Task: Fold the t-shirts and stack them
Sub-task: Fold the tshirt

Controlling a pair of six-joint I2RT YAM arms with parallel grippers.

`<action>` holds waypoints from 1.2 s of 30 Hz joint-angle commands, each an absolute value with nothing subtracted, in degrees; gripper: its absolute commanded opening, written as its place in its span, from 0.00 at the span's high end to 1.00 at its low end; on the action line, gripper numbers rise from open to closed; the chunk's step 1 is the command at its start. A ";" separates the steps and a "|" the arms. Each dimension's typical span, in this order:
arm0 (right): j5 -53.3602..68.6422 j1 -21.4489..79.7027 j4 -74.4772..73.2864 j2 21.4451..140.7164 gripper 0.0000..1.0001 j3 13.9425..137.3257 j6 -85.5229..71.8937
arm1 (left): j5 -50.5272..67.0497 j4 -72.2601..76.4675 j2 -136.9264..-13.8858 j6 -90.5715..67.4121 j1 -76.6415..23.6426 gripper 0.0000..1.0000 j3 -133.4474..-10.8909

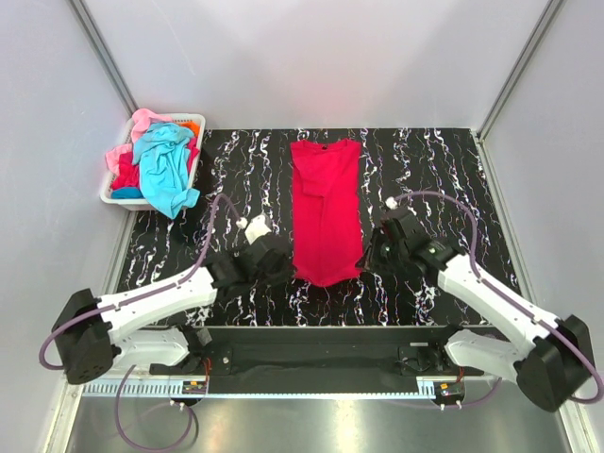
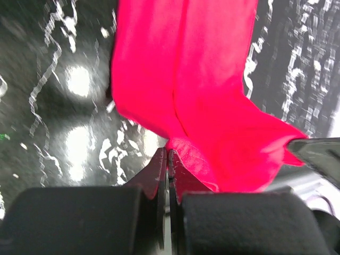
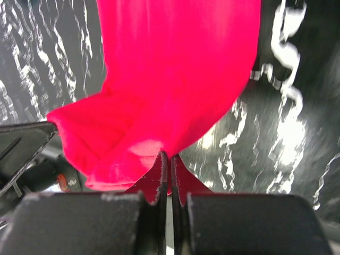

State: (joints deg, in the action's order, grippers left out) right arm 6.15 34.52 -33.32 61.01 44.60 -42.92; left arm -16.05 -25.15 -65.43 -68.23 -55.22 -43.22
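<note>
Your white basket [image 1: 111, 195] at the table's [image 1: 434, 160] far-left corner holds a heap: turquoise t-shirt [image 1: 162, 168] on top, pink t-shirt [image 1: 143, 120] and orange t-shirt [image 1: 190, 123] behind. The crimson t-shirt [image 1: 326, 203] lies lengthwise mid-table, collar far. Left gripper [image 2: 168, 155] pinches its near-left hem corner, right gripper [image 3: 169, 156] pinches the near-right.

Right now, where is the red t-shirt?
In the top view, the red t-shirt lies lengthwise at centre, right of the white basket, its near hem corners pinched by the left pincer and right pincer.
</note>
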 commanded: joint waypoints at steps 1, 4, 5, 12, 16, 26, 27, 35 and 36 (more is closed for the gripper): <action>0.27 34.89 -33.13 65.12 1.00 51.14 -36.31 | -22.23 -27.25 -68.11 -63.81 -53.79 1.00 -49.21; -3.34 34.10 -32.87 70.12 1.00 55.80 -32.97 | -22.68 -27.25 -71.62 -61.62 -51.07 1.00 -52.20; -3.60 33.75 -32.35 71.44 1.00 57.72 -32.26 | -22.85 -26.99 -73.20 -60.31 -49.50 1.00 -53.60; 1.21 26.11 -24.09 84.96 1.00 63.36 -25.94 | -19.43 -21.19 -84.08 -51.78 -40.09 1.00 -60.11; 4.56 21.63 -18.90 94.02 1.00 68.80 -21.89 | -13.37 -14.78 -95.49 -45.72 -35.60 1.00 -66.87; 9.58 17.23 -15.82 116.52 1.00 88.75 -17.22 | -4.83 -15.21 -119.70 -39.02 -30.77 1.00 -91.66; 9.75 16.97 -15.82 117.41 1.00 89.64 -17.31 | -5.01 -15.47 -120.23 -39.11 -30.41 1.00 -92.10; 9.94 15.73 -15.82 121.11 1.00 94.13 -17.40 | -8.87 -15.29 -120.15 -39.90 -28.48 1.00 -91.76; 9.93 15.38 -15.82 121.20 1.00 94.22 -17.40 | -9.31 -14.86 -119.71 -39.90 -28.39 1.00 -91.58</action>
State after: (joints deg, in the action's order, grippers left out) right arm 9.21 15.92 -17.87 121.16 91.22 -18.50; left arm -7.22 -16.93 -121.36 -40.75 -28.91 -89.97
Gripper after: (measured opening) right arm 0.020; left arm 0.012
